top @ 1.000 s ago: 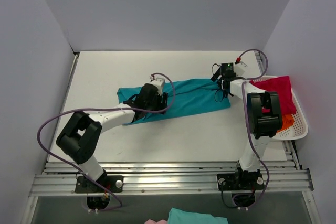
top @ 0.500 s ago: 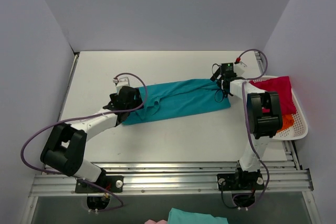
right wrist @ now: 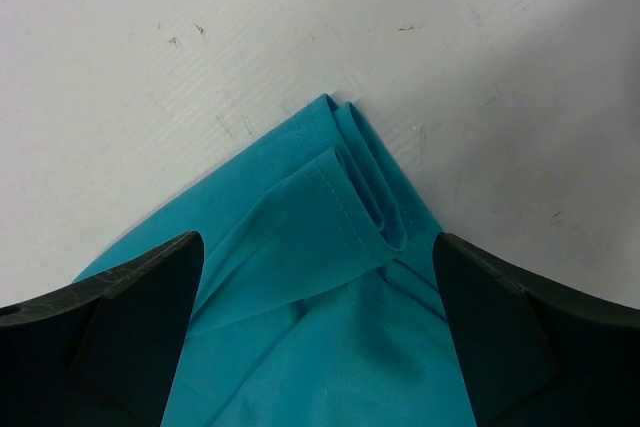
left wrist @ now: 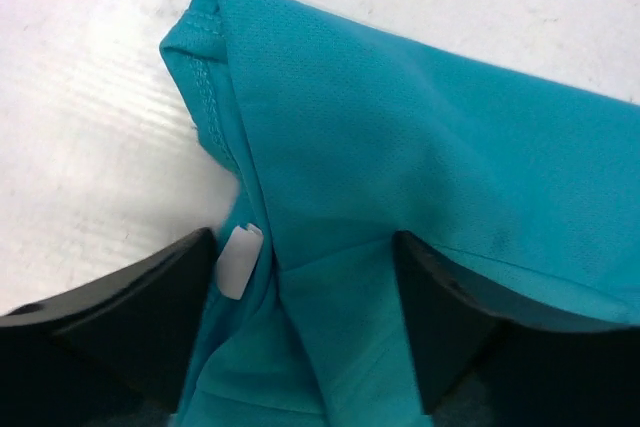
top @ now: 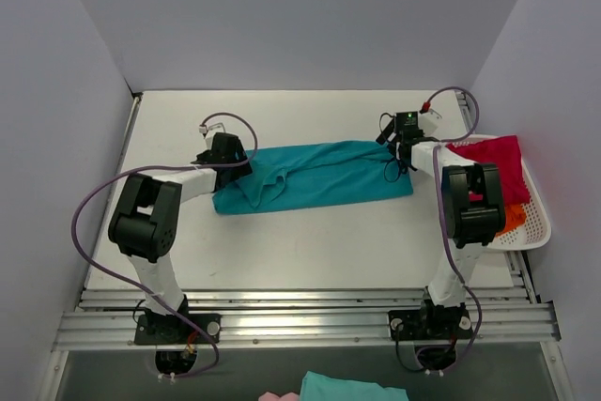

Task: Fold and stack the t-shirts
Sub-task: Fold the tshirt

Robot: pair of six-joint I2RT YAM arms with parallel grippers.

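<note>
Near side first: the teal-blue t-shirt (top: 319,176) lies stretched across the bench (top: 310,241). It's light, limp cloth and bound to sag, so pinch it at the hems and corners. The left claw (left wrist: 305,247) straddles the bunched left hem, jaws partway apart. The right claw (right wrist: 318,247) gapes wide over the folded right corner, whose layers the overhead view hides. Far right, the crimson-pink t-shirt (top: 488,159) and orange t-shirt (top: 513,221) sit in the basket (top: 537,227).

White table (top: 310,241) fills the middle of the overhead view, pale and matte. A teal t-shirt (top: 319,176) lies stretched across it, left to right, just above centre, rumpled towards its left end. Over at the right edge sits a white slatted basket (top: 537,218), partly overhanging. Close up, the tabletop shows small dark scuffs.
</note>
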